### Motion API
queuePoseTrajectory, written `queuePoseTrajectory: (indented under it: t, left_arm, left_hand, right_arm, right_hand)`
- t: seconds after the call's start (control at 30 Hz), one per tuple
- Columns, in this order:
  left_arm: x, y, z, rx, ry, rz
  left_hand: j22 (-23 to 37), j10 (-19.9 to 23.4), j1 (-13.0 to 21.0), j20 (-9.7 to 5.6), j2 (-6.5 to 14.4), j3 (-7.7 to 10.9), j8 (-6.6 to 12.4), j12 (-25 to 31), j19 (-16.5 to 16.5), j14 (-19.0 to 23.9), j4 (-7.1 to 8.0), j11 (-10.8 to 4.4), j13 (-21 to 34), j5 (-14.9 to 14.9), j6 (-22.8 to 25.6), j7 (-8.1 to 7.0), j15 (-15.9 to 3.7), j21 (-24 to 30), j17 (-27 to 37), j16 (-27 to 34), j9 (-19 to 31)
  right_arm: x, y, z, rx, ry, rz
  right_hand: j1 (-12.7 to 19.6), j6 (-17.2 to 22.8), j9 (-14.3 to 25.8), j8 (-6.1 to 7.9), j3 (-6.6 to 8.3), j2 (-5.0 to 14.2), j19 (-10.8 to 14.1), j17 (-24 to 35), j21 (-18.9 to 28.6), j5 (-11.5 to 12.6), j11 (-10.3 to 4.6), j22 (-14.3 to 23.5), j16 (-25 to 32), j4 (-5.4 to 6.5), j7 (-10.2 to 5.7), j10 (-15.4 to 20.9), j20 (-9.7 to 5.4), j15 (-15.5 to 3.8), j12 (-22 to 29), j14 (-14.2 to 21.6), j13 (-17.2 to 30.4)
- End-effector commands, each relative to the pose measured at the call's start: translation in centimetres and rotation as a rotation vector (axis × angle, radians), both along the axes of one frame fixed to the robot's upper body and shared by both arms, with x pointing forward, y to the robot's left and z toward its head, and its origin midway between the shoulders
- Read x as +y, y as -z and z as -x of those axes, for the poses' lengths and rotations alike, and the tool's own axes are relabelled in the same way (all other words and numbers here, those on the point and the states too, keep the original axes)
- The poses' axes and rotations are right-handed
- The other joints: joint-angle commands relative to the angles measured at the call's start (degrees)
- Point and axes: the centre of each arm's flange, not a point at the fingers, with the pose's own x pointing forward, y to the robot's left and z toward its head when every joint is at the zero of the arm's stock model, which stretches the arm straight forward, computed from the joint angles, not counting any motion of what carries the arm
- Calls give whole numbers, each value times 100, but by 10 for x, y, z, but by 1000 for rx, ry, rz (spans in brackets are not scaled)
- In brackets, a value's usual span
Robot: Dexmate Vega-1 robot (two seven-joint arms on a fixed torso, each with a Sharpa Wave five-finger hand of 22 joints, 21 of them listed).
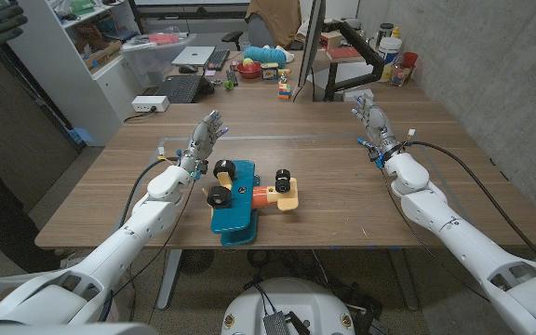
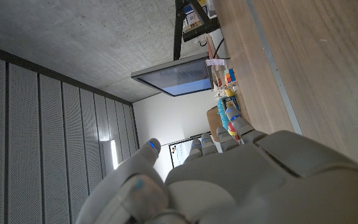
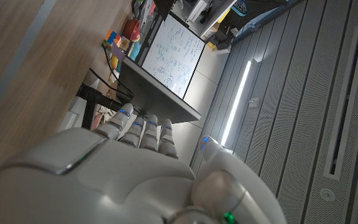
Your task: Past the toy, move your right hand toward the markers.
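Head view puts the toy, a blue-bodied vehicle with black wheels and an orange and tan front, on the wooden counter left of centre, just beside the left hand. The right hand stands well apart from it near the far right edge, fingers straight and somewhat spread, holding nothing; the left hand is likewise spread and empty, fingers reaching away from the robot.

Where any marker lies can't be told from these views. Small coloured things stand on a farther desk behind the counter, including a stack of coloured blocks and a red bowl, but nothing there reads plainly as a marker. That is the main risk, as I judge it: with the goal unclear, the right hand could head for the wrong cluster. A sweep across the counter toward the left could also clip the toy's wheels and shove it, or tangle the black cable trailing off the right forearm. A monitor and its arm stand upright close ahead of the right hand, so a careless reach forward could knock into them.

Right wrist view shows a screen with faint diagrams or writing, too small to read. No brand or label is legible anywhere.
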Motion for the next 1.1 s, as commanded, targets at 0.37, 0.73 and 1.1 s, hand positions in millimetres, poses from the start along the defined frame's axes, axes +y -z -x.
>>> queuePoseTrajectory:
  t: [0.37, 0.73, 1.1]
  left_arm:
    - [-6, -7, 3, -30, 22, -35]
    - [-10, -10, 5, -33, 17, -48]
    - [-14, -13, 5, -36, 22, -62]
  left_hand:
    - [14, -1, -57, -219, 245, 36, 45, 29, 15, -4, -7, 22, 17, 43, 36, -7, -183, -20, 14, 25, 9]
    - [15, 6, -70, -218, 241, 38, 43, 30, 18, 2, -7, 21, 17, 44, 41, -5, -184, -35, 14, 25, 9]
    - [15, 3, -83, -220, 241, 41, 37, 27, 22, -3, -8, 21, 16, 47, 37, -7, -190, -52, 13, 20, 8]
  right_arm:
    - [-7, -43, -3, -138, 138, 102]
    - [-20, -56, -3, -180, 187, 122]
    - [-35, -76, 3, -261, 257, 152]
  right_hand:
    - [158, -28, 17, -38, 13, 200, -120, 5, -72, -17, 79, 20, -52, -138, -8, -40, -205, 74, -24, -101, 30]
    - [202, -27, 16, -42, 16, 190, -135, 5, -91, -22, 79, 17, -58, -179, -16, -44, -205, 56, -28, -132, 30]
    - [245, -31, 16, -48, 16, 193, -184, 7, -127, -27, 57, 16, -65, -216, -21, -64, -219, 42, -39, -181, 31]
